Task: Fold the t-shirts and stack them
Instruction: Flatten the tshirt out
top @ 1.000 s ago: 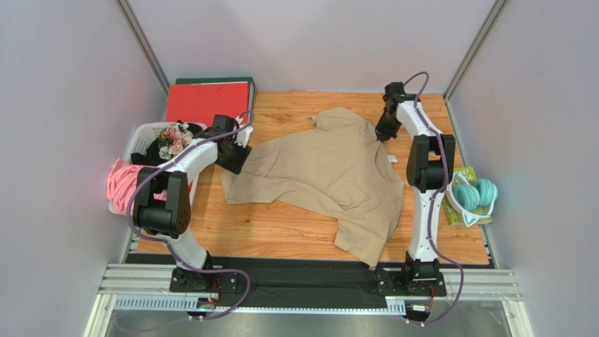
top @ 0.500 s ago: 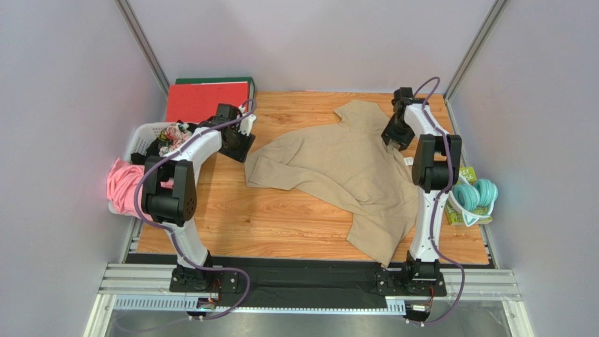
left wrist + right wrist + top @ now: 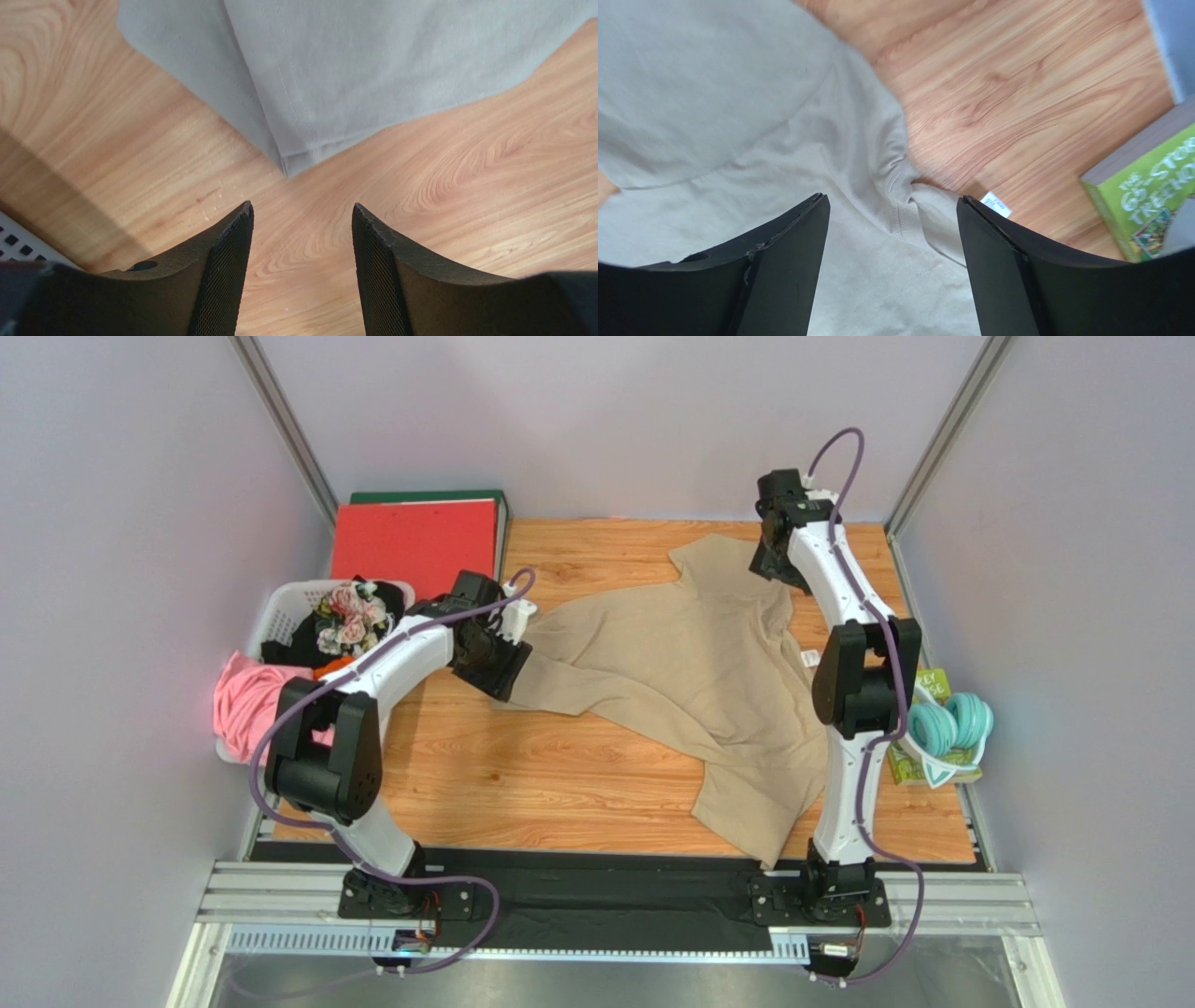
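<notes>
One tan t-shirt (image 3: 701,672) lies loosely spread and wrinkled on the wooden table, right of centre. My left gripper (image 3: 502,661) hovers at its left corner, open. In the left wrist view the gripper (image 3: 302,210) holds nothing, and the shirt's hemmed corner (image 3: 295,164) lies just beyond the fingertips. My right gripper (image 3: 770,557) hangs over the shirt's far edge. In the right wrist view this gripper (image 3: 892,201) is open and empty above the bunched collar (image 3: 906,185). A small white label (image 3: 994,204) rests on the wood beside it.
A white basket (image 3: 279,609) with dark and floral clothes stands at the left edge, a pink cloth (image 3: 246,703) spilling over it. A red folder (image 3: 415,541) lies at the back left. Teal headphones (image 3: 948,723) rest on a green book (image 3: 1151,203) at the right edge.
The right gripper dragged the shirt to the right, then opened, let go of it and lifted toward the back. The left gripper moved right to the shirt's left corner, still open.
</notes>
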You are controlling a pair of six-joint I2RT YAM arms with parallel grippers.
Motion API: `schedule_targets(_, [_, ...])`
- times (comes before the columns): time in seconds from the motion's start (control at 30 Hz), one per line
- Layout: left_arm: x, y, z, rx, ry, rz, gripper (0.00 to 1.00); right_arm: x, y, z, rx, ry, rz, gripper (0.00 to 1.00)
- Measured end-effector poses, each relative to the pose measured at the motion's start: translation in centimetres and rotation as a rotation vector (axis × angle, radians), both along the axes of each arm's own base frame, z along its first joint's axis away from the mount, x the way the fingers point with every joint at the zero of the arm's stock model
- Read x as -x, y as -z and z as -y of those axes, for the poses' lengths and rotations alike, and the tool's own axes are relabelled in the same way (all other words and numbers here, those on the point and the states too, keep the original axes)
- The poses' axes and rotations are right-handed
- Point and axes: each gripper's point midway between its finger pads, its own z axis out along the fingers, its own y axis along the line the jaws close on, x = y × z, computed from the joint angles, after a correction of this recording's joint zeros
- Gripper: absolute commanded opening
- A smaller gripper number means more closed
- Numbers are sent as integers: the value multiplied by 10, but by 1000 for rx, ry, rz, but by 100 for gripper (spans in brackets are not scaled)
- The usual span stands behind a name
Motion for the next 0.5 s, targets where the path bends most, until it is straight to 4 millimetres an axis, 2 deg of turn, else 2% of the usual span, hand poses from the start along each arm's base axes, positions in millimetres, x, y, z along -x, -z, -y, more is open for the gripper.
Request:
schedule_targets(0.1, [12,-2,-7,-9,-6,-12,61,-4,-31,9,31,24,74,66])
schedule_targets(0.2, [19,-6,-9,-5,-7,-3,60,-6,-39,6,3,9,96,62])
schedule_targets(0.3, [20,-7,-7,6,-14,-3,59,-11,-24,-15,-85,-50,67,59])
schedule_targets(0.4, [22,-3,-4,16,-25,-23,59,-17,5,-44,-179,-125,15,59])
schedule_targets(0.5, [20,5,-2,17,-35,-47,59,-15,43,-71,-265,-183,-67,57])
